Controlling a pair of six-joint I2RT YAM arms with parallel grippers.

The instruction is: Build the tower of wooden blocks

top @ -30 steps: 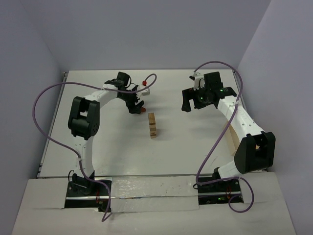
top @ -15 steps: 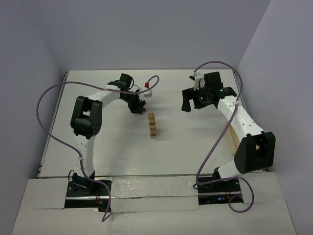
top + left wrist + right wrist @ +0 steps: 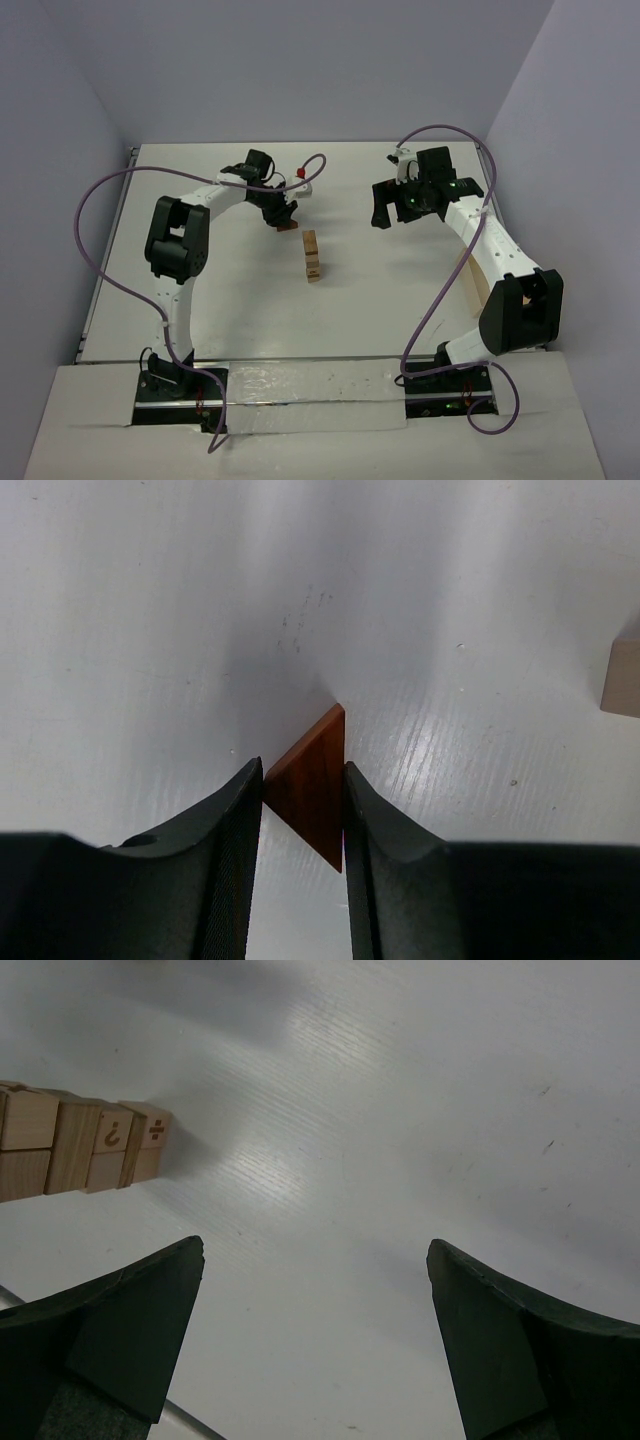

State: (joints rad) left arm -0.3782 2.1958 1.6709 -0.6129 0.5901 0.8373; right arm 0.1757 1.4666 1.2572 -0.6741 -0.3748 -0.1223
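Left pincer (image 3: 305, 800) is clamped on the reddish-brown block (image 3: 312, 770), gripping a pointed corner and the long flat side opposite. The wood block tower (image 3: 312, 256) stands mid-tabletop, close by. Right pincer (image 3: 315, 1290) hangs wide apart, clear of it.

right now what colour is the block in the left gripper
Reddish-brown, the block pinched in the left gripper; clearest in the left wrist view.

Partly hidden blocks
The left end effector (image 3: 303, 775) is covering both sides of the reddish-brown block (image 3: 312, 765); the wood block tower (image 3: 75, 1145) is running off the right wrist view's left edge.
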